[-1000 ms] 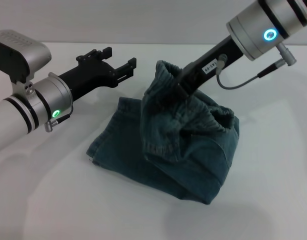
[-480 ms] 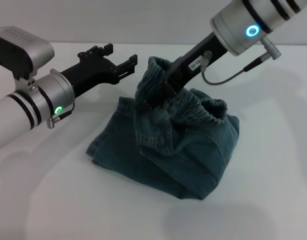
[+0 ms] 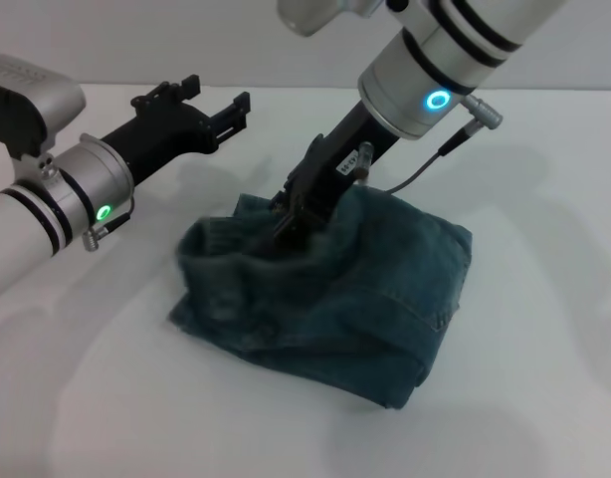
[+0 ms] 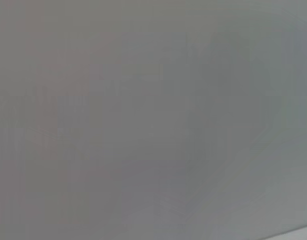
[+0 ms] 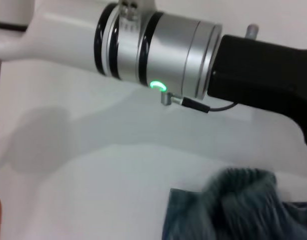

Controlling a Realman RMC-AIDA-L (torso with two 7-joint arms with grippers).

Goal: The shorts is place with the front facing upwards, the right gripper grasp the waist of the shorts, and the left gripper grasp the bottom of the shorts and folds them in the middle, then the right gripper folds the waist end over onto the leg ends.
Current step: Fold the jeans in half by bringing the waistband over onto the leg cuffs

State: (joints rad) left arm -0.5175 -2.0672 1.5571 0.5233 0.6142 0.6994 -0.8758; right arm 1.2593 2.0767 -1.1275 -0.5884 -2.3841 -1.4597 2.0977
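The blue denim shorts [image 3: 385, 289] lie folded in a bundle on the white table [image 3: 544, 378]. My right gripper [image 3: 291, 225], on the arm with the cyan ring [image 3: 440, 101], is low over the bundle's left part, open at the puckered waist [image 3: 221, 251], which drapes down toward the left edge. The leg ends [image 3: 186, 315] show only as a thin edge at the lower left, mostly covered by the waist cloth. Behind and to the left of the shorts, my left gripper [image 3: 206, 102] hovers open and holds nothing. The right wrist view shows ruffled denim [image 5: 238, 205] under the left arm [image 5: 158, 50].
The white table carries nothing but the shorts. The left wrist view is a plain grey field. The right arm's grey cable [image 3: 435, 159] hangs beside its wrist, above the denim.
My right gripper has swung left and down, carrying the waist from a raised peak onto the left part of the bundle. The shorts now lie flatter. The left gripper drew back slightly.
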